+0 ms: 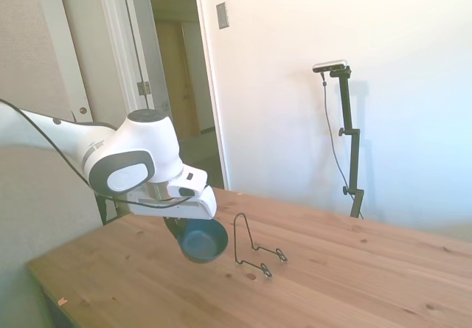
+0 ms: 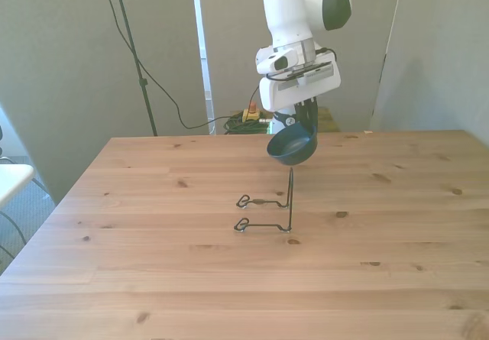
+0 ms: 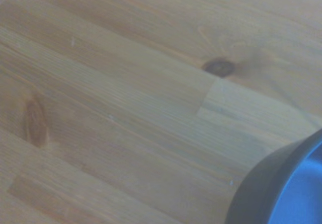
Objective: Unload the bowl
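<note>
Bowl hangs tilted in the end effector beside wire rack.

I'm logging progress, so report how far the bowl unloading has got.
Done: the dark blue bowl is off the black wire rack, which stands bare on the wooden table. In hand: the hand holds the bowl tilted in the air beside the rack's upright loop. Left: setting the bowl down on the table and letting go.

One bowl, one wire rack, one gripper, all on or over one table.
</note>
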{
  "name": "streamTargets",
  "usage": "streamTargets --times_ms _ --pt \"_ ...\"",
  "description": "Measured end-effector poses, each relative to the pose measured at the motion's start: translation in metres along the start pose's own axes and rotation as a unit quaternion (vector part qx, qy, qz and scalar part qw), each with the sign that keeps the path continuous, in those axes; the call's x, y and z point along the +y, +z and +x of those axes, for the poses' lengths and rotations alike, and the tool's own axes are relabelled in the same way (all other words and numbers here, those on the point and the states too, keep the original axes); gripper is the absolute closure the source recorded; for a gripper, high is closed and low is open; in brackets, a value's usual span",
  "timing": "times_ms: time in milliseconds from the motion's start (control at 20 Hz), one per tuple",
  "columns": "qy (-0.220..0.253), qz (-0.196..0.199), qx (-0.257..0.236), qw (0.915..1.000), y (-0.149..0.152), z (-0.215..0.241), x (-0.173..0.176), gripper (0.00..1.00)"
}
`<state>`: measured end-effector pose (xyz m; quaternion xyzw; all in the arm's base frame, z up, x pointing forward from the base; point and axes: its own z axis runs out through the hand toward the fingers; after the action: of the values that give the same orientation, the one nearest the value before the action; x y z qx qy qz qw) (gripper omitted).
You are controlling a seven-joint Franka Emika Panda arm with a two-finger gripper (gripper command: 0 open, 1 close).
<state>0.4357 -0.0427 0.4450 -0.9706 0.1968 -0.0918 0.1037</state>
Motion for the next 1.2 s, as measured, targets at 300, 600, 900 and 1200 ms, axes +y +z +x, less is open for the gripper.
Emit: streamTargets --times_ms 300,600,900,1200 --pt "0.051 -0.043 -0.012 0.9977 0.032 0.006 0.003 1.0" --pt "0.073 -0.063 -0.038 0.9947 0.072 0.033 0.005 1.0" --pt "0.071 -0.083 -0.037 0.9933 0.078 0.035 -0.005 0.0" --pt "0.101 -0.1 -0.051 0.9886 0.091 0.02 -0.017 0.0"
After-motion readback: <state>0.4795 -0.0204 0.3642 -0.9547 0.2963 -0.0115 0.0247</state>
